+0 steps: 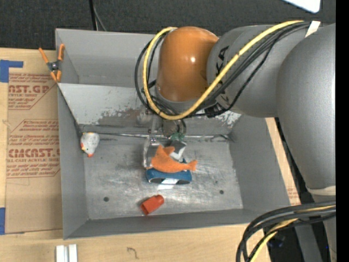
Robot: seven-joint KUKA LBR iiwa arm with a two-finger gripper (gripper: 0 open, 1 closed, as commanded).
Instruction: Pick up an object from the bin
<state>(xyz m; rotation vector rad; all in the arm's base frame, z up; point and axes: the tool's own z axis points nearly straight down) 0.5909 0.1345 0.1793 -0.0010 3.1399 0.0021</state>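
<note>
My gripper [162, 140] hangs under the orange wrist cover, low over the middle of the bin floor. Right below it, and touching or nearly touching it, lies an orange fish-shaped soft toy [170, 166] with a green bit at its upper end. The toy rests on top of a flat blue thing [170, 178]. The wrist cover hides the upper part of the gripper. A small red piece [152, 204] lies nearer the front wall, apart from the gripper.
A small white toy with an orange spot [89, 143] sits against the left wall. The big grey arm covers the back right corner of the bin. The back wall slopes down just behind the gripper.
</note>
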